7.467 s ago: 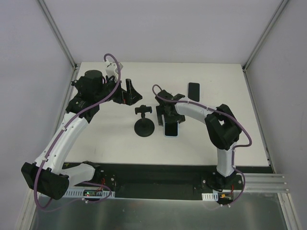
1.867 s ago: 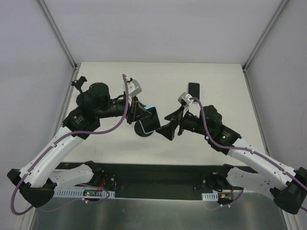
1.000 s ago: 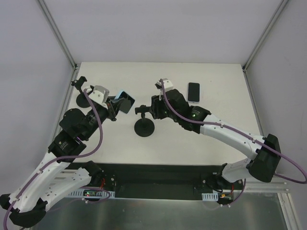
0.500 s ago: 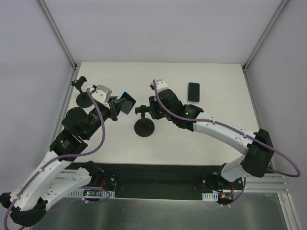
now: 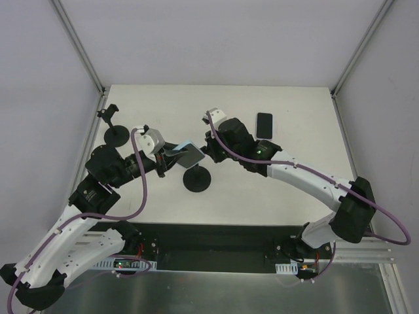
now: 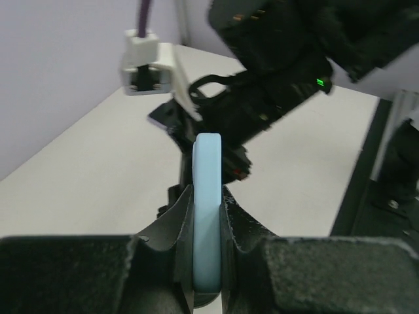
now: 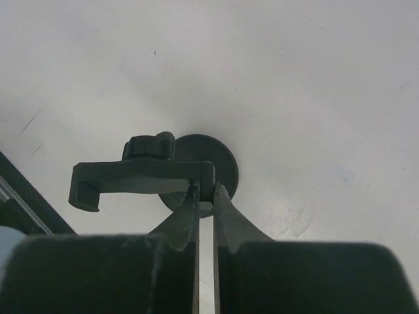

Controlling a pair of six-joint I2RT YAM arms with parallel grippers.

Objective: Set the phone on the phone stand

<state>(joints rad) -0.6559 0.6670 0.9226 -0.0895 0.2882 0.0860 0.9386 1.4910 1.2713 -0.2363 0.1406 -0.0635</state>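
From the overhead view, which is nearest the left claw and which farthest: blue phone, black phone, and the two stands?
1. blue phone, held in the left gripper.
2. middle phone stand, just to its right.
3. spare stand, far left, toward the back.
4. black phone, right side, toward the back.

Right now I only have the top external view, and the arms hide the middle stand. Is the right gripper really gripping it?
Observer: Yes. The right wrist view shows the right gripper shut on the phone stand, at one end of its cradle bar.
Operator: Is anything in the cradle?
Observer: No, the bar is bare from the hooked end to the gripped end.
Operator: How is the left arm holding the phone?
Observer: The left wrist view shows the left gripper pinching the blue phone by its flat faces, thin edge towards the camera.
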